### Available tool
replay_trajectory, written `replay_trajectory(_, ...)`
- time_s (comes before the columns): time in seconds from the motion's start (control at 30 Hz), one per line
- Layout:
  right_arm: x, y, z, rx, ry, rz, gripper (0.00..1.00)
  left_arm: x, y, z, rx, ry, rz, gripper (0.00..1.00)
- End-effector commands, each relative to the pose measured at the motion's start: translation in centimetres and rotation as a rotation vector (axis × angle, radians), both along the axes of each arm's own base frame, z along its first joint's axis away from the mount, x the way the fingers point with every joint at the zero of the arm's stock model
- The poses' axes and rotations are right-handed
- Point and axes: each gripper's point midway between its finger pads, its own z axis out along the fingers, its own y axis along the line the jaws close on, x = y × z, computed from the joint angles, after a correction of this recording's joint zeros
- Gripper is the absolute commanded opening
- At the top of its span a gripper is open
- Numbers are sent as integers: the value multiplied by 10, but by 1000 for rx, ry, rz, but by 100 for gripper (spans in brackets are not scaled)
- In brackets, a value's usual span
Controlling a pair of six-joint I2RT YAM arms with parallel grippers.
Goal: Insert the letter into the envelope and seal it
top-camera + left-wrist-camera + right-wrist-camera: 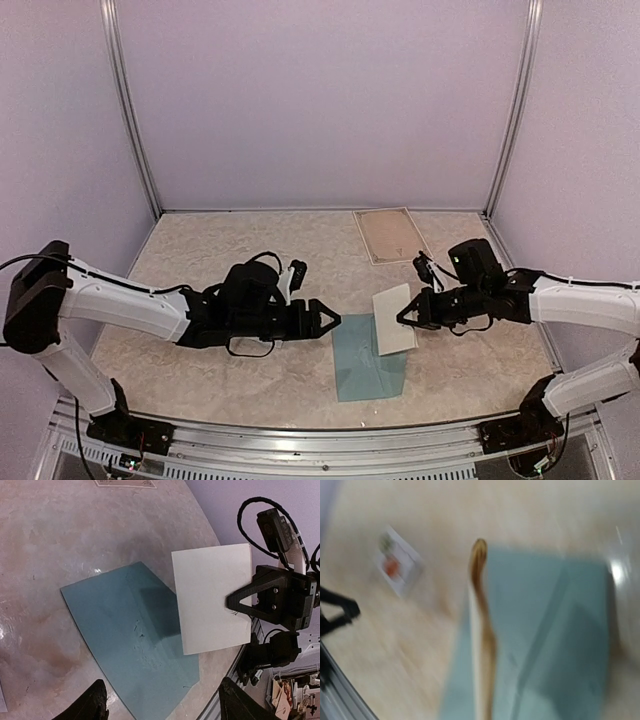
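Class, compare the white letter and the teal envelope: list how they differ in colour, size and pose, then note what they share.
Colour: the letter is white; the envelope is teal.
Pose: the envelope lies flat on the table; the letter is pinched at one edge by the right gripper, partly over the envelope.
Size: the letter looks smaller than the envelope.
Shared: both are flat, rectangular paper.

Right wrist view blurs the letter (481,630), envelope (545,640) and small card (397,564)
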Motion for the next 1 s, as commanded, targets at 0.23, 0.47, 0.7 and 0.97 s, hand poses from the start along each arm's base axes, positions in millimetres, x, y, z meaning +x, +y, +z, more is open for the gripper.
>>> replay_trajectory(0.23,-31,-19,-67,-172,265,44,0,-20,-23,-63,82,278,-122,66)
replay_trajectory(0.47,-31,-29,-96,-268,348,10,0,-16,-16,-99,141,329,-112,66)
replay_trajectory(0.7,-24,-24,-99,-249,353,-18,0,-19,-21,-120,159,362,-162,59)
replay_trajectory(0.97,-14,-7,-97,-171,349,-42,0,-17,-22,-132,187,374,-179,46)
